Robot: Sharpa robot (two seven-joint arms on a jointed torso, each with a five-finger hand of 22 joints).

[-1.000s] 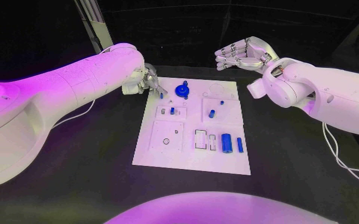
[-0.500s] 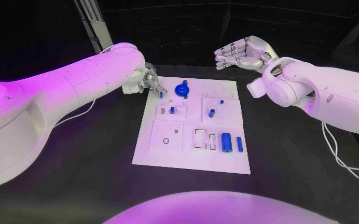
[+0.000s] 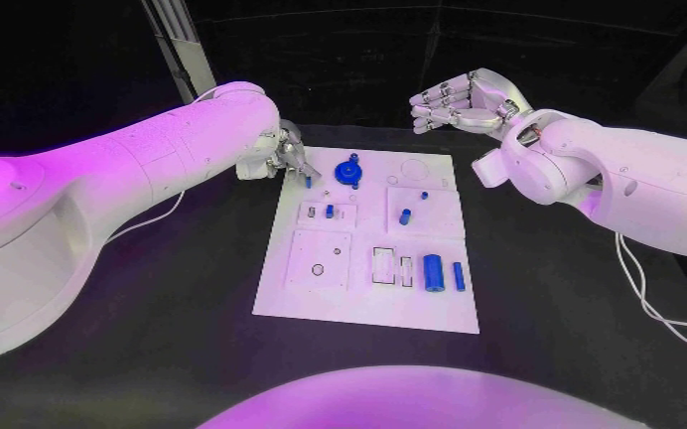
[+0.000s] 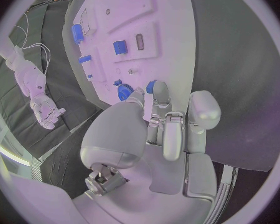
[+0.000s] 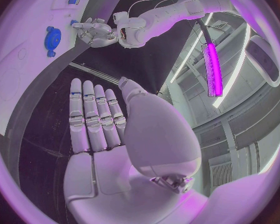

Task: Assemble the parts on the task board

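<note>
**Left hand at a small blue part at the board's far-left corner; most of the assembly looks open**

Left hand: fingers drawn together at the far-left corner of the task board, around a small blue peg but not yet closed on it. In the left wrist view the fingertips are round it just above the board surface. Can't tell whether the peg is seated in a hole or just touching.

Right hand: raised beyond the board's far-right corner, well clear of it. Fingers straight and side by side, palm bare, holding nothing.

Progress, as a judgement:
- Round blue gear sits in the far row, just beside the left hand. Looks placed.
- Short blue piece stands in the middle-left block, another in the middle-right block.
- Two blue cylinders and lie side by side near the board's near-right area. Look unplaced.
- Empty outlines next to them and in the near-left panel suggest slots left to fill.

So early to mid task; several parts left.

Unclear:
- Peg's lower end hidden by the fingers.
- Small marks on the board too fine to read as holes or parts.
- Worktop dark, nothing else made out on it.
</note>
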